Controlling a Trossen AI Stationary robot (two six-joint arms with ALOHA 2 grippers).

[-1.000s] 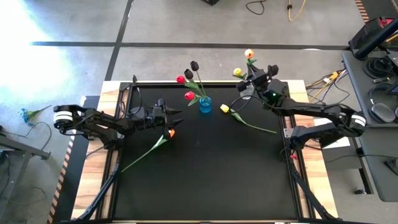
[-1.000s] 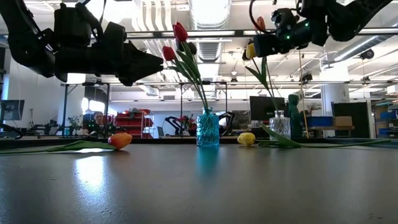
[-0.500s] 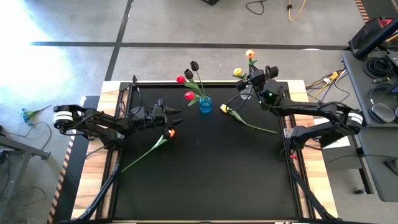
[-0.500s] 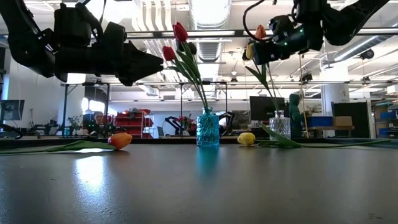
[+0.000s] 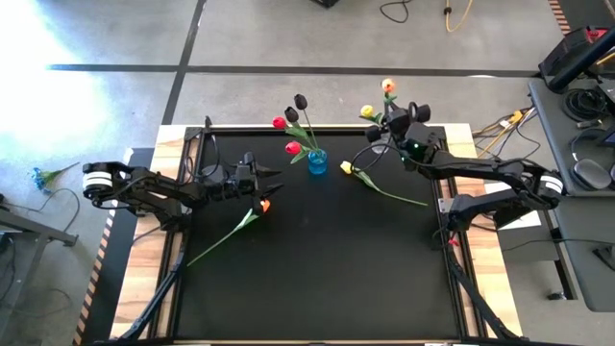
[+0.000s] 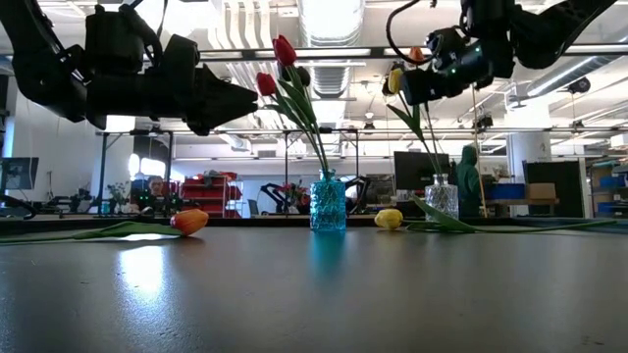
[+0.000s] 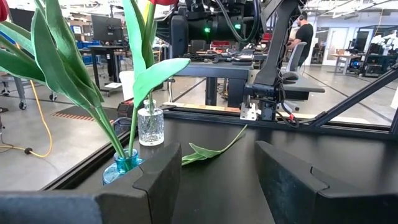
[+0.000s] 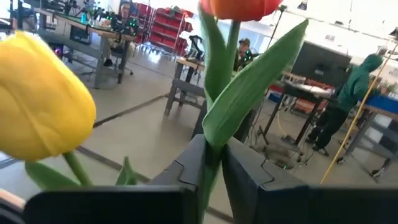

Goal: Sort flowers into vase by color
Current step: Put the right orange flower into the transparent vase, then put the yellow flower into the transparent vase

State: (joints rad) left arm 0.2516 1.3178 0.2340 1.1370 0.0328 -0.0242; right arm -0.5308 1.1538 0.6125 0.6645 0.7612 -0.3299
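A blue vase holds red and near-black tulips. A clear vase at the far right holds a yellow tulip. My right gripper hovers above it, shut on an orange tulip. One yellow tulip and one orange tulip lie flat on the mat. My left gripper is open, hanging well above the mat, beyond the lying orange tulip's head. My right gripper pinches the orange tulip's stem and leaf between its two fingers, a short way below the head. The tulip stands about upright, head above the fingers, stem running down toward the clear vase. Whether its lower end sits inside the vase I cannot tell.
The black mat is bare across its near half. Wooden table edges and frame bars run along both sides. Cables and equipment lie off the table's right. A person in a green hood stands in the room behind.
My right gripper has shifted slightly to the right with the orange tulip, and the head has sunk a little in the low view. The left arm and the other flowers have stayed still.
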